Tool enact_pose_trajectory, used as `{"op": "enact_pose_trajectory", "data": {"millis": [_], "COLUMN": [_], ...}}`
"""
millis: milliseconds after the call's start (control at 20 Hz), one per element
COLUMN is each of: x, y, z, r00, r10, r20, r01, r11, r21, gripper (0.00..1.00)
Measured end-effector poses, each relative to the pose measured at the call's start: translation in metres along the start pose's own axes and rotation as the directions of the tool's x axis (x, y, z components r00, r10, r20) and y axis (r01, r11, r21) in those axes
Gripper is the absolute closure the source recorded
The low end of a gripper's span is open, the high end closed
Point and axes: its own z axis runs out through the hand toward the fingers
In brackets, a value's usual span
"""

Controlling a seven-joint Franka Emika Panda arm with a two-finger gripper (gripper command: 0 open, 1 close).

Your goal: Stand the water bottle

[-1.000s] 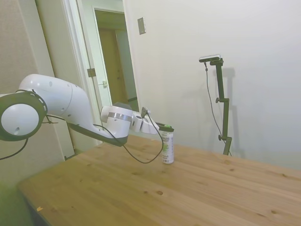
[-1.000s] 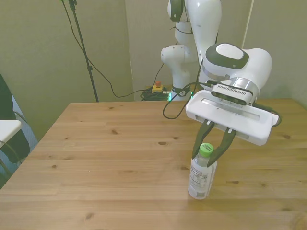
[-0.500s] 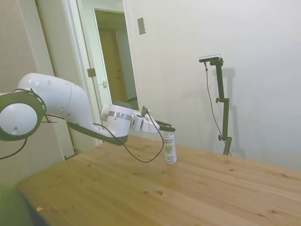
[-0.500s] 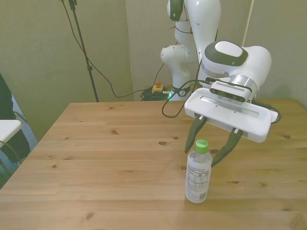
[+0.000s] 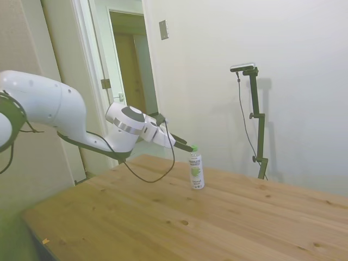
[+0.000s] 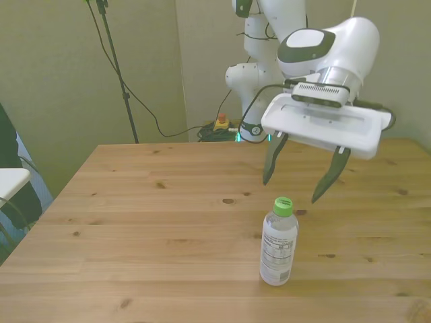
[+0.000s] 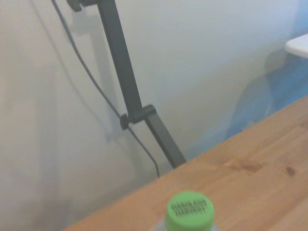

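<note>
The water bottle [image 6: 279, 240] stands upright on the counter [image 6: 135, 229], green cap up; the tool [image 6: 304, 182] hangs above and behind it, fingers spread apart, touching nothing

A white robot arm [image 6: 283, 27] of rounded, glossy segments, with dark grey rings at its joints; a silver band and a black collar mark the wrist; a flat white rectangular block carries the pincer [image 6: 304, 183], whose two slim dark fingers [image 6: 272, 160] taper to points; a black cable loops beneath the forearm; the white base [image 6: 249, 87] shows a small green light.
</note>
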Motion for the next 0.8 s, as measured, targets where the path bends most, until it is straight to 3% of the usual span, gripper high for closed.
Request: {"op": "enact_pose_trajectory", "data": {"millis": [200,400,600,800], "x": [0.0,-0.006,-0.013,-0.017], "y": [0.03,0.061,0.082,0.099], "z": [-0.047,-0.075,-0.091,-0.107], "r00": [0.984,0.935,0.849,0.725], "r10": [-0.125,-0.216,-0.28,-0.334], "r20": [0.125,0.28,0.448,0.602], "r01": [0.132,0.246,0.363,0.497], "r11": [0.99,0.966,0.926,0.859], "r21": [-0.047,-0.078,-0.108,-0.123], "gripper": [0.0,0.0,0.0,0.0]}}
